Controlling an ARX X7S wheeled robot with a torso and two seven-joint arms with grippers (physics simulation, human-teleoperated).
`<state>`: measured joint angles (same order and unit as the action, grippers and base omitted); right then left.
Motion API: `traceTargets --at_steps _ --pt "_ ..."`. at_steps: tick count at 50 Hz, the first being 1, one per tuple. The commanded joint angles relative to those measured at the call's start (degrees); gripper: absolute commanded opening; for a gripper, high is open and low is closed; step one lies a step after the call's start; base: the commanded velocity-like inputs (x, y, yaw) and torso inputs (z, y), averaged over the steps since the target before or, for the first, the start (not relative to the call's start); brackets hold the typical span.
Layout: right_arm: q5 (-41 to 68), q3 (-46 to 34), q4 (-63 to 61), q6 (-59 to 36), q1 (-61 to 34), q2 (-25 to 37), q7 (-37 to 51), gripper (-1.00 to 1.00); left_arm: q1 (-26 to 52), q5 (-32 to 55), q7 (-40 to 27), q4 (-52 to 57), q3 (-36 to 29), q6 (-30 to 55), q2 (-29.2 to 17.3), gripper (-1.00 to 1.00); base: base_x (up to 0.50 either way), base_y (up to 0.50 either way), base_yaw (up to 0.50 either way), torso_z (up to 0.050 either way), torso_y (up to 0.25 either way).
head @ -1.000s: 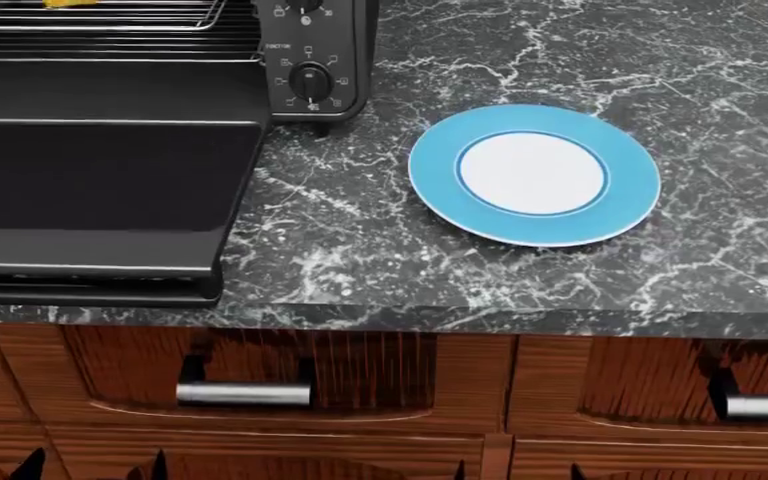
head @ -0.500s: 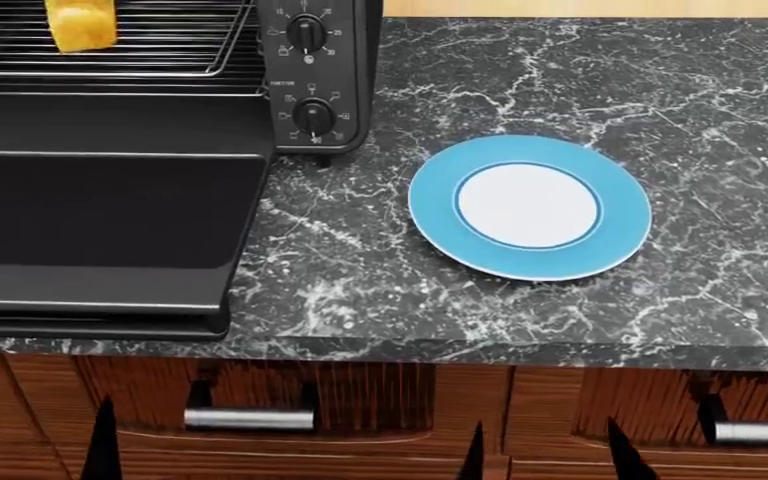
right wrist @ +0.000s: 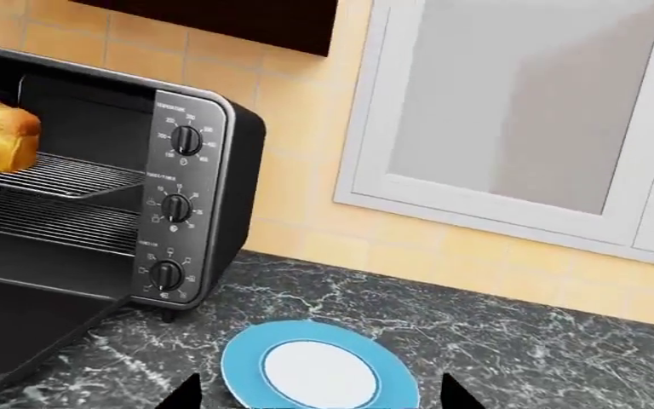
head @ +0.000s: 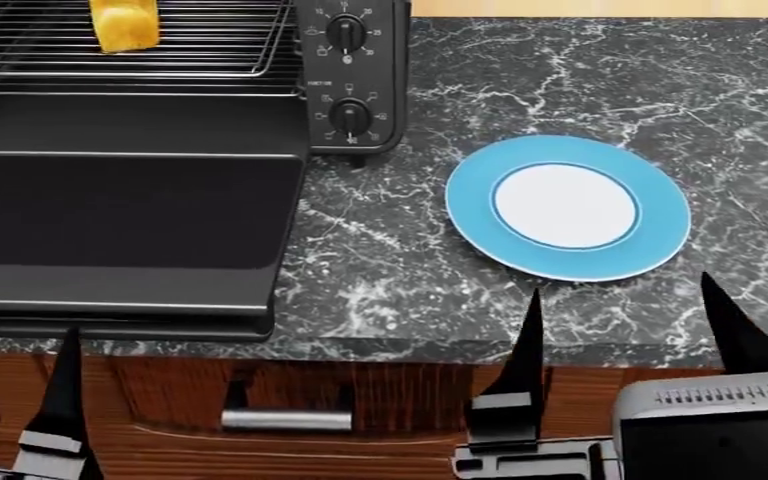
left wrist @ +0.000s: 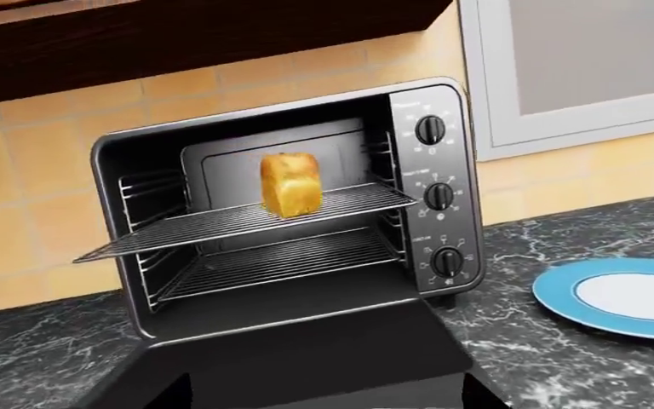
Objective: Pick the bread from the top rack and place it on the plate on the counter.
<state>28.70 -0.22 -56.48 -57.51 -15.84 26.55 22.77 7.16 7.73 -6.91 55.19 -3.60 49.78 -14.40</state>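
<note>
I am at the approach. The bread (left wrist: 290, 184) stands on the oven's pulled-out top rack (left wrist: 248, 223), the plate (head: 567, 207) beside the oven on the counter (head: 398, 270). My right gripper (head: 624, 330) is spread wide and empty; my left is too. Next I must reach the loaf.

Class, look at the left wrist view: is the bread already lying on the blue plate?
No: the bread stands on the top rack inside the open oven, while the plate on the counter carries nothing.
</note>
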Motion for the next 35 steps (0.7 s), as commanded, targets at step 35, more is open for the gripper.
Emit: traceTargets --at_steps 35 --pt "39.96 -26.05 -3.49 17.48 -28.01 31.03 40.72 1.0 8.45 29.97 -26.79 4.37 -1.26 2.74 -19.23 1.0 0.04 0.36 0.0 0.05 0.021"
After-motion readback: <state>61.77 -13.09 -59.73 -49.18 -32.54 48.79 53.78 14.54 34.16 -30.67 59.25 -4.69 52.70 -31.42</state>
